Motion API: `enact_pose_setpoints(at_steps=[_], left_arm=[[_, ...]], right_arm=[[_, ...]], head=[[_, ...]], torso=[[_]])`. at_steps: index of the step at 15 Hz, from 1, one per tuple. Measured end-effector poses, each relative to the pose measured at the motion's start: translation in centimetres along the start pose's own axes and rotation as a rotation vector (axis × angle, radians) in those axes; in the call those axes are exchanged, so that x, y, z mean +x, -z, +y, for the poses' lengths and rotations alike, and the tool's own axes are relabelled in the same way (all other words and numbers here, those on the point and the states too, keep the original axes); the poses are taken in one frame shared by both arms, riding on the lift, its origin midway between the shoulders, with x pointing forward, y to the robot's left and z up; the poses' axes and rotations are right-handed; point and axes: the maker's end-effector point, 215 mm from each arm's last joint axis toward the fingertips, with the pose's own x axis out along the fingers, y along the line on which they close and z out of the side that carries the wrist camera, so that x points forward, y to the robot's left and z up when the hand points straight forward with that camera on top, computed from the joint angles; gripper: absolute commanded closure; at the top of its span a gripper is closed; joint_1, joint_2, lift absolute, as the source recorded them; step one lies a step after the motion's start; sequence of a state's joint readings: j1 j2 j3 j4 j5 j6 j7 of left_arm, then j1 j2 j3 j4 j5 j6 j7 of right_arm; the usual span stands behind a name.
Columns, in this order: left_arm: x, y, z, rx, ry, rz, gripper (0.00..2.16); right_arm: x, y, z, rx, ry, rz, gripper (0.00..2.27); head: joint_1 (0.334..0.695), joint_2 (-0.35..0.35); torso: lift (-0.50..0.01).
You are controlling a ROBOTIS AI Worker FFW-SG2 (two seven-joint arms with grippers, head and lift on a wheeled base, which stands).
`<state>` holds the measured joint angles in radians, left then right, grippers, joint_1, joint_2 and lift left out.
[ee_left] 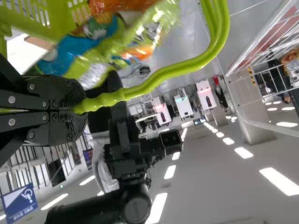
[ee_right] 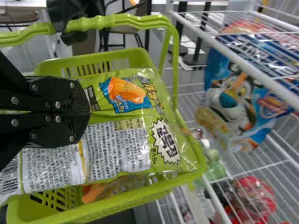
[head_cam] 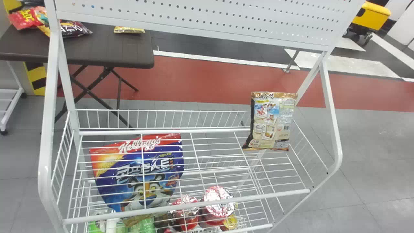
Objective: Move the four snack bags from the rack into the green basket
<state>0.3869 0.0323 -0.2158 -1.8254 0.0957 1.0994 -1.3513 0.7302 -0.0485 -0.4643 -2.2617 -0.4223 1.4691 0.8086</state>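
My left gripper (ee_left: 80,108) is shut on the handle (ee_left: 154,83) of the green basket (ee_left: 35,21). In the right wrist view, my right gripper (ee_right: 88,112) is shut on a green snack bag (ee_right: 119,151), which lies flat across the opening of the basket (ee_right: 189,175). Beneath it, part of an orange package (ee_right: 96,191) shows inside. The head view has a beige and black snack bag (head_cam: 271,123) standing at the right part of the rack's (head_cam: 190,130) upper wire level.
A blue and red cereal bag (head_cam: 142,174) stands below the rack's upper wires, with red-lidded cups (head_cam: 218,202) lower down. White rack posts rise at both sides under a perforated panel (head_cam: 194,13). Behind on the left, a dark table (head_cam: 106,48) holds several packages.
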Motion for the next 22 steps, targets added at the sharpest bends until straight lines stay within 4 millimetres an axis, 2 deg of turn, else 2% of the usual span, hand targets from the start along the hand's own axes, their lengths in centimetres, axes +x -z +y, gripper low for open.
enact_pose_setpoints(at_steps=[2, 4, 7, 8, 9, 10, 11, 14, 16, 18, 22], left_arm=[[0.1, 0.1, -0.1, -0.001, 0.002, 0.003, 1.51], [0.2, 0.3, -0.2, -0.003, 0.004, 0.004, 1.51], [0.3, 0.4, -0.3, -0.003, 0.008, 0.006, 1.51], [0.3, 0.5, -0.3, -0.003, 0.008, 0.006, 1.51], [0.3, 0.4, -0.3, -0.002, 0.008, 0.006, 1.51], [0.3, 0.4, -0.3, -0.001, 0.008, 0.006, 1.51], [0.2, 0.3, -0.3, 0.001, 0.007, 0.005, 1.51], [0.2, 0.1, -0.3, 0.003, 0.007, 0.005, 1.51], [0.3, 0.1, -0.3, 0.004, 0.007, 0.005, 1.51], [0.4, 0.1, -0.3, 0.004, 0.008, 0.009, 1.51], [1.1, 0.9, -0.4, -0.006, 0.005, 0.034, 1.51]], right_arm=[[2.1, 0.8, 1.3, -0.037, -0.021, 0.031, 2.16], [4.0, 0.6, 2.3, -0.094, -0.031, 0.028, 2.16], [7.1, 0.5, 2.6, -0.170, -0.027, 0.015, 2.15], [7.9, 0.9, 2.5, -0.176, -0.029, 0.028, 2.04], [8.2, 1.3, 2.5, -0.178, -0.030, 0.041, 1.56], [8.3, 1.6, 2.4, -0.178, -0.030, 0.055, 0.41], [8.0, 1.7, 2.3, -0.176, -0.033, 0.060, 0.00], [5.0, -0.1, 1.6, -0.150, -0.036, 0.021, 0.05], [2.3, -2.7, 1.0, -0.137, -0.038, -0.051, 0.05], [-0.2, -6.9, 0.7, -0.159, -0.036, -0.170, 0.05], [-5.2, -22.7, 0.1, -0.435, 0.109, -0.613, 0.06]], head=[[0.695, -0.350], [0.695, -0.350], [0.695, -0.350], [0.695, -0.350], [0.695, -0.350], [0.695, -0.350], [0.695, -0.350], [0.695, -0.350], [0.695, -0.350], [0.695, -0.350], [0.695, -0.350]], torso=[[0.000], [0.000], [0.000], [0.000], [0.000], [0.000], [0.000], [0.000], [0.000], [0.000], [0.000]])
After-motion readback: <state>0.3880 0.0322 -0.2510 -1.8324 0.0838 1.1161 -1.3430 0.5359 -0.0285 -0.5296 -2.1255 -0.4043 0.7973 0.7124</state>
